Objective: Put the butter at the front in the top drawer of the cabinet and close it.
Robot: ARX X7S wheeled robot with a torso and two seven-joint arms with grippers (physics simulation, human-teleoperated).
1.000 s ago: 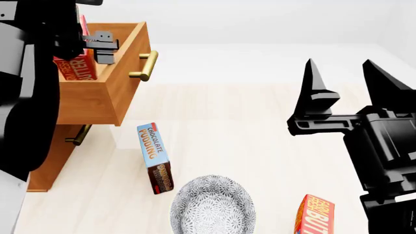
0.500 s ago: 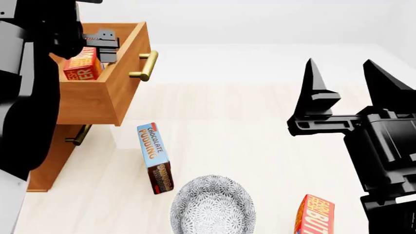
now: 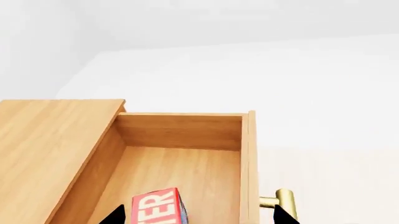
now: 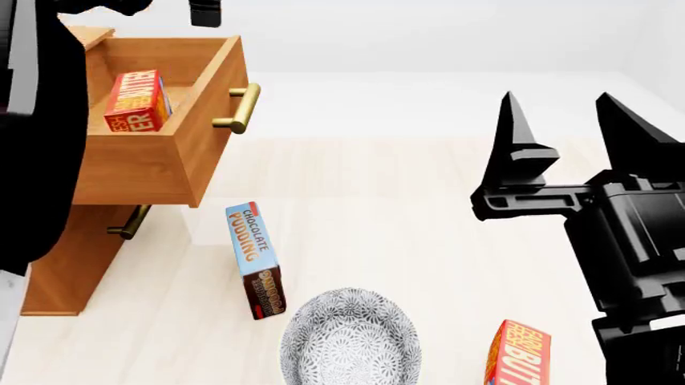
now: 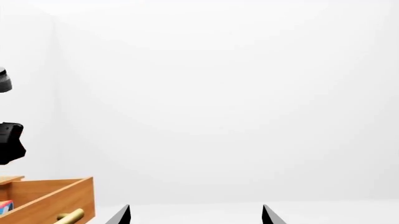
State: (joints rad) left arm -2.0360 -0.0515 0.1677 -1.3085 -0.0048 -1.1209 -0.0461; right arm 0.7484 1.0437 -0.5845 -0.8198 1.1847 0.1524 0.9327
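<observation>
A red butter carton [image 4: 137, 100] lies on its side inside the open top drawer [image 4: 204, 120] of the wooden cabinet [image 4: 64, 273], free of any gripper. In the left wrist view the carton [image 3: 159, 207] rests on the drawer floor [image 3: 199, 172]. My left gripper [image 3: 198, 219] is open and empty above it, fingertips spread wide. In the head view only one of its fingers [image 4: 204, 11] shows, at the top edge above the drawer. My right gripper [image 4: 567, 120] is open and empty, raised at the right, far from the cabinet. A look-alike butter carton [image 4: 519, 353] stands at the front right.
The top drawer's brass handle [image 4: 241, 107] sticks out toward the middle, with the lower drawer's handle [image 4: 131, 222] beneath it. A chocolate pudding box [image 4: 255, 258] stands in front of the cabinet. A patterned bowl [image 4: 350, 337] sits at the front centre. My left arm [image 4: 32, 120] fills the left edge.
My left gripper has let go of the butter and risen out of the drawer. The carton has tipped over and now lies in the drawer. The right arm has not moved.
</observation>
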